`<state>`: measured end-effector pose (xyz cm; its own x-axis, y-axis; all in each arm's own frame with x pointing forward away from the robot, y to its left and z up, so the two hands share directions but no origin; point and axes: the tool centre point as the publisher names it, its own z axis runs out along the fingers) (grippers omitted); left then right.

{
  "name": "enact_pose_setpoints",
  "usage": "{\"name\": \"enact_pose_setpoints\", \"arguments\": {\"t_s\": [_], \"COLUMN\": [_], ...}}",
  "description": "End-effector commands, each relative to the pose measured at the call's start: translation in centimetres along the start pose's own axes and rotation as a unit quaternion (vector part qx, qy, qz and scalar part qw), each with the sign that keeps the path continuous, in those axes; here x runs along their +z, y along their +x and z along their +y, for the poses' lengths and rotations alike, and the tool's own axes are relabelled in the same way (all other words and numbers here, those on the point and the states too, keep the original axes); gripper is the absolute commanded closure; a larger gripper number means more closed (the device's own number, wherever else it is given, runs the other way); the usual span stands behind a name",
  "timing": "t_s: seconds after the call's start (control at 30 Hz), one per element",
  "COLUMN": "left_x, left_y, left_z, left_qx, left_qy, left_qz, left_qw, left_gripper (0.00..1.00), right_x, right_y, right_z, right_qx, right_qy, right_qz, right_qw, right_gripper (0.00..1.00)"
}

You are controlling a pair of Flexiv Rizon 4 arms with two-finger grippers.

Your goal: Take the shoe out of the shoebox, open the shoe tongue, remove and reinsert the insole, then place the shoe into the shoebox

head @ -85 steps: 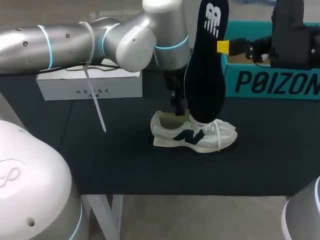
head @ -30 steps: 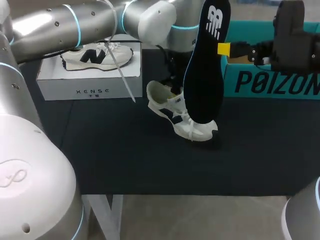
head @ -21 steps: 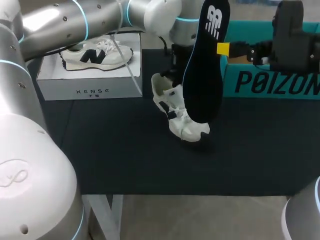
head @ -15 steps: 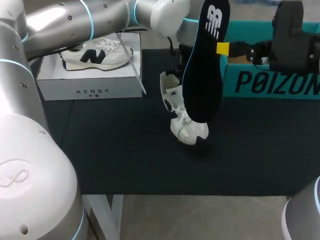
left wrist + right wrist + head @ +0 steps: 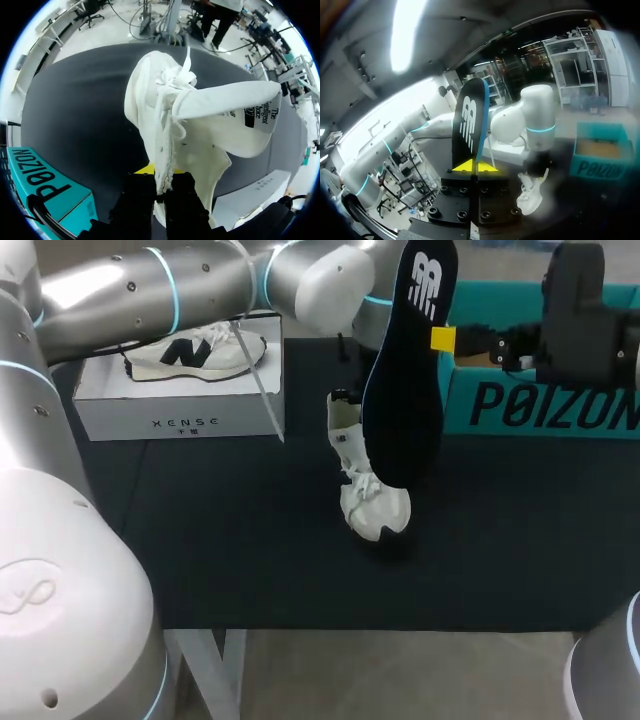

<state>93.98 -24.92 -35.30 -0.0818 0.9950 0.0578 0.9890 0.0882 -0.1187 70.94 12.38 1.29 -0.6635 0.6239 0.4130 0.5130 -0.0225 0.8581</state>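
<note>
shoe (image 5: 362, 475): hangs heel up and toe down over the middle of the mat (image 5: 200, 540), just behind the insole. my left gripper (image 5: 160, 176) is clamped on the heel collar, with the fabric pinched between both fingers. no view settles whether the toe touches the mat.

insole (image 5: 405, 370): upright, dark, logo end up. my right gripper (image 5: 447, 337) pinches it at one edge, tips closed on it from both sides.

shoebox (image 5: 540, 400): teal, at the mat's far right, just beside the insole. my right wrist is above it.

left wrist view alone shows the tongue (image 5: 230, 107) pulled out sideways from the laces, its label exposed and the throat open. right wrist view alone shows the two yellow tips meeting on the insole's edge, with the shoe small beyond, under my left arm. head view alone shows a second shoe (image 5: 195, 348) lying on a white box (image 5: 180, 410) at the far left.

surface: a dark mat covers the table.
</note>
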Motion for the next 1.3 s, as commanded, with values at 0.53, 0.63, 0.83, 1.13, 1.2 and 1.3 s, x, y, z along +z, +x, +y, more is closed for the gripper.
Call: {"name": "enact_pose_setpoints", "arguments": {"t_s": [0.53,0.63,0.83,1.13,1.2,1.3], "left_x": [3.9,3.6,0.4,-3.3,-4.0,-5.3], "left_y": [-2.3,-2.0,-0.9,1.2,1.8,2.7], "left_z": [1.9,1.8,0.8,2.3,2.9,3.5], "left_qx": [-0.028,-0.038,-0.062,-0.155,-0.177,-0.201], "left_qy": [-0.003,0.003,-0.010,-0.025,-0.024,-0.010], "left_qz": [0.032,0.018,-0.010,-0.040,-0.062,-0.120], "left_qw": [0.999,0.999,0.998,0.987,0.982,0.972], "left_gripper": [0.16,0.00,0.00,0.00,0.00,0.00], "right_x": [0.8,0.9,1.0,1.6,1.7,1.8], "right_y": [0.2,0.1,0.1,0.1,0.1,0.1], "right_z": [-0.3,-0.2,0.1,0.4,0.5,0.6], "right_qx": [0.008,0.008,0.004,0.001,0.000,0.000], "right_qy": [-0.003,-0.002,-0.001,0.004,0.004,0.005], "right_qz": [0.002,0.002,0.004,0.013,0.015,0.017], "right_qw": [1.000,1.000,1.000,1.000,1.000,1.000], "right_gripper": [1.00,1.00,1.00,1.00,1.00,1.00]}}
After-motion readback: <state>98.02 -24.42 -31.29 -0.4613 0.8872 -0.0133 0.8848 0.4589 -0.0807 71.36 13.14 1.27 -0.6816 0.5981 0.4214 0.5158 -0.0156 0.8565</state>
